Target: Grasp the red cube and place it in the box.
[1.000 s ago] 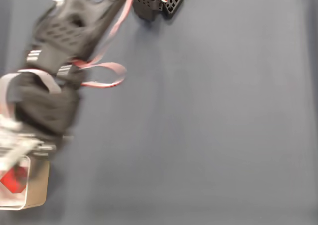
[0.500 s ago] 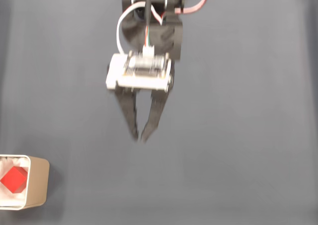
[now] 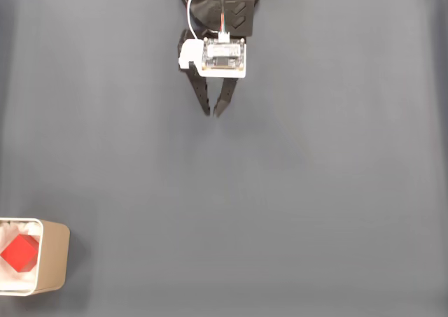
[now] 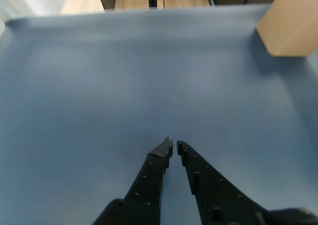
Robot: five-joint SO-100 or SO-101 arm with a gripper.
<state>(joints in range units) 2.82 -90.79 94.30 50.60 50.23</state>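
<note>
Red cube [image 3: 19,252] is sitting inside the box [image 3: 54,255] at about eight o'clock in the fixed view, resting on the box's white lining against the left edge of the picture. That is the main change: a second ago the arm was blurring over that corner, and now the cube is lying there alone with nothing touching it. Judging from this, the placing step is looking finished and the task is as good as done.

Moving right, the gripper [image 3: 213,113] is now hanging near twelve o'clock in the fixed view, close to the arm's base, well apart from the box, having pulled back across the dark grey mat [image 3: 294,191] over the last second. Its fingers are nearly together, only a thin gap showing at the tips, and they are holding nothing; the wrist view [image 4: 172,144] is showing the same, with the box's tan wall [image 4: 290,24] at about two o'clock.

No brand, label or readable writing is showing anywhere.
</note>
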